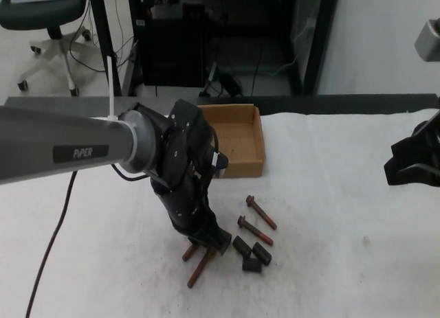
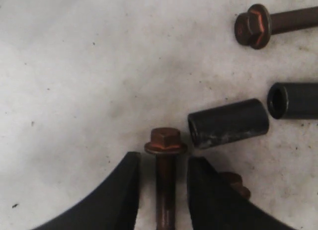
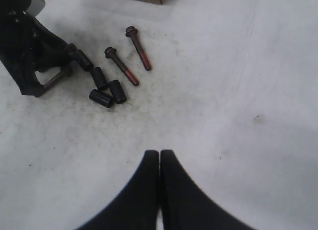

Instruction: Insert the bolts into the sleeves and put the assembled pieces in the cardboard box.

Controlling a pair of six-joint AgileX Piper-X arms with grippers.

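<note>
My left gripper [image 2: 164, 163] is spread, fingers [image 2: 114, 200] straddling the shank of a bolt [image 2: 165, 140] without touching it. A sleeve [image 2: 228, 123] lies just beside the bolt head. My right gripper [image 3: 159, 158] is pressed together, empty, well apart from the parts. The cardboard box [image 1: 260, 136] stands beyond them.

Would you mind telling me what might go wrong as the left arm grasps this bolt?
The left jaws stand open around one bolt, but a second bolt lies right beside one jaw, so closing may pinch or drag it along. A sleeve lies just off the bolt's head; lifting could knock it and set it rolling.
</note>
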